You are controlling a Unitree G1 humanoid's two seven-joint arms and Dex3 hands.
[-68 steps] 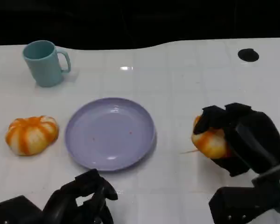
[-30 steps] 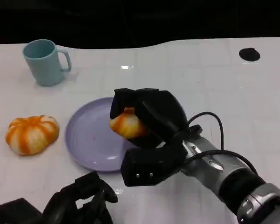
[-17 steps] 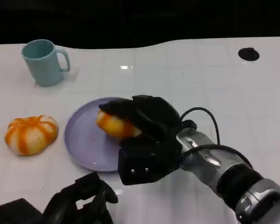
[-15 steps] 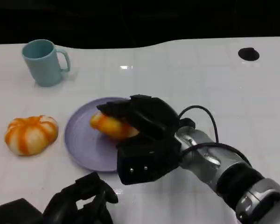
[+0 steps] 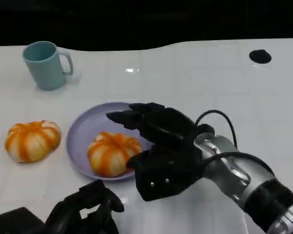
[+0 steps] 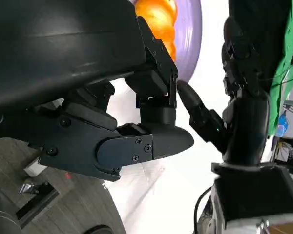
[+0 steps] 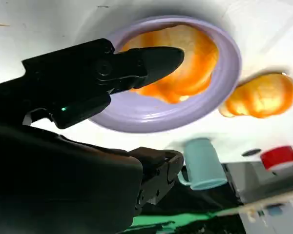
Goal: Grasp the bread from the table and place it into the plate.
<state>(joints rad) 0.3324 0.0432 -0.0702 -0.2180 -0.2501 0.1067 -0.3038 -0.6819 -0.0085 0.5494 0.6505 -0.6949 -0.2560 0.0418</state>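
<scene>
Glossy white table [image 5: 195,83], smooth matt lilac plate [image 5: 83,134], glazed-looking bread [image 5: 112,152], matt black plastic robot hand [image 5: 154,127].

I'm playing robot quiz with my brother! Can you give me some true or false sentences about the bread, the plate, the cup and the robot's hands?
1. One bread lies in the purple plate. True.
2. The right hand grips that bread. False: its fingers are spread above the plate, holding nothing.
3. A second bread sits on the table beside the plate. True.
4. The blue cup stands on the plate. False: it stands on the table, apart from the plate.
5. The left hand holds the cup. False: it holds nothing, fingers curled, near the table's front edge.
</scene>
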